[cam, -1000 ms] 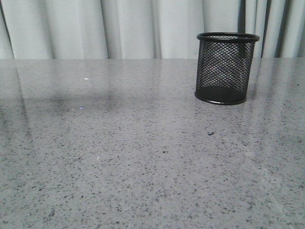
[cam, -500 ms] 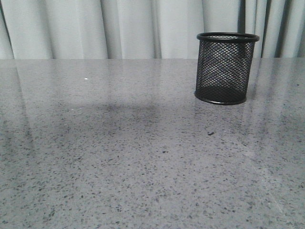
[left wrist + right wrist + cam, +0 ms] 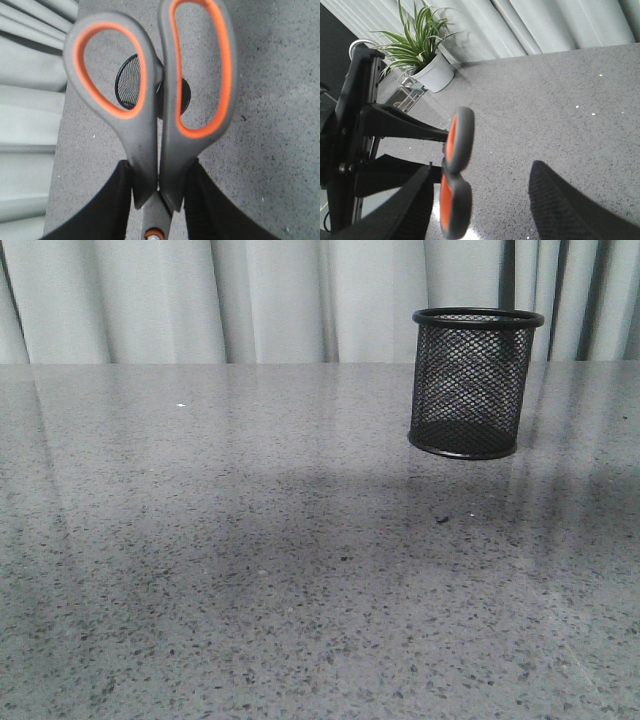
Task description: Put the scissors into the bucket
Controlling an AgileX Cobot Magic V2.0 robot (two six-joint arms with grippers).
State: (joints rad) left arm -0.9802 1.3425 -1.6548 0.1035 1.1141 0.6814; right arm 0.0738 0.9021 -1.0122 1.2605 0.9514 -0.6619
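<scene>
The black wire-mesh bucket [image 3: 475, 380] stands upright at the back right of the grey table; no arm shows in the front view. My left gripper [image 3: 159, 172] is shut on the scissors [image 3: 150, 150] just above the orange pivot, with the handle loops pointing away from it. In the left wrist view the bucket [image 3: 129, 82] shows from above, through and behind the loops. My right gripper [image 3: 482, 172] is open. The scissors' handles [image 3: 457, 140] hang edge-on between its fingers, close to one of them.
The speckled grey table [image 3: 250, 570] ends at a pale curtain [image 3: 270, 300] behind. A potted plant [image 3: 420, 40] stands beyond the table's far corner. My left arm [image 3: 365, 125] reaches in beside the right gripper.
The dark shadow on the table has spread and moved right towards the bucket. The bucket has not moved.
</scene>
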